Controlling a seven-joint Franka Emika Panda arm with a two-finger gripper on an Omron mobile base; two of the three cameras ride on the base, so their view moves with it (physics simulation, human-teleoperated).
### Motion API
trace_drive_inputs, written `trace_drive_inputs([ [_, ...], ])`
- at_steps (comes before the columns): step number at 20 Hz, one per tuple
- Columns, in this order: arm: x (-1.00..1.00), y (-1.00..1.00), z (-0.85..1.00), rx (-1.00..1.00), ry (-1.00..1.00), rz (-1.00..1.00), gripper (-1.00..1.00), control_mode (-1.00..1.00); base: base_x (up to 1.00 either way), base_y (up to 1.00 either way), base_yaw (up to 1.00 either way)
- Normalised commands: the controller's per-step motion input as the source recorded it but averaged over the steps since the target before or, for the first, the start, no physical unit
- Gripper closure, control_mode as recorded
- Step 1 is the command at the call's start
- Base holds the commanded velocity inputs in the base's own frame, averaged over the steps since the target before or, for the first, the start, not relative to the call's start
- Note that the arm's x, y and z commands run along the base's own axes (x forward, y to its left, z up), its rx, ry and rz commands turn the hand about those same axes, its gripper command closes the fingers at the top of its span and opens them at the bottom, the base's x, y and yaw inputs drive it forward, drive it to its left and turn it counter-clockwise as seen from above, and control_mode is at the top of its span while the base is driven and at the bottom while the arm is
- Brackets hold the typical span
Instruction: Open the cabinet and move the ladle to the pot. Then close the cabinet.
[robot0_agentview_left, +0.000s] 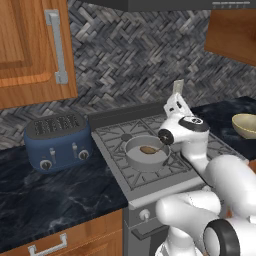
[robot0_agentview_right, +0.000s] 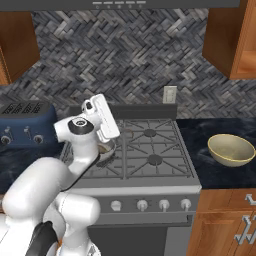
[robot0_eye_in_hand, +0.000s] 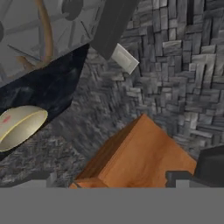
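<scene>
Left base view shows the ladle (robot0_agentview_left: 148, 149) already lying inside the pot (robot0_agentview_left: 145, 155) on the stove. The hand (robot0_agentview_left: 177, 89), its fingers apart and holding nothing, points toward the open cabinet (robot0_agentview_right: 231, 37) up on the right, so closing comes next.

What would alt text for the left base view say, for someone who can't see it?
A small dark ladle lies inside a shallow grey pot on the stove, with the robot's white arm raised just right of it. A blue toaster sits on the dark counter at left, below a closed wooden cabinet.
</scene>
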Motion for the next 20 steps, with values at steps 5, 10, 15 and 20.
trace_drive_inputs([
  [5, -0.56, 0.06, 0.27, 0.25, -0.13, 0.00, -1.00, -1.00, 0.00, 0.00, 0.00],
  [10, -0.92, 0.00, 0.47, 0.45, -0.18, -0.05, -1.00, -1.00, 0.00, 0.00, 0.00],
  [15, -0.82, 0.00, 0.77, 0.51, -0.12, -0.14, -1.00, -1.00, 0.00, 0.00, 0.00],
  [20, -0.21, 0.13, 0.93, 0.41, -0.07, -0.10, -1.00, -1.00, 0.00, 0.00, 0.00],
])
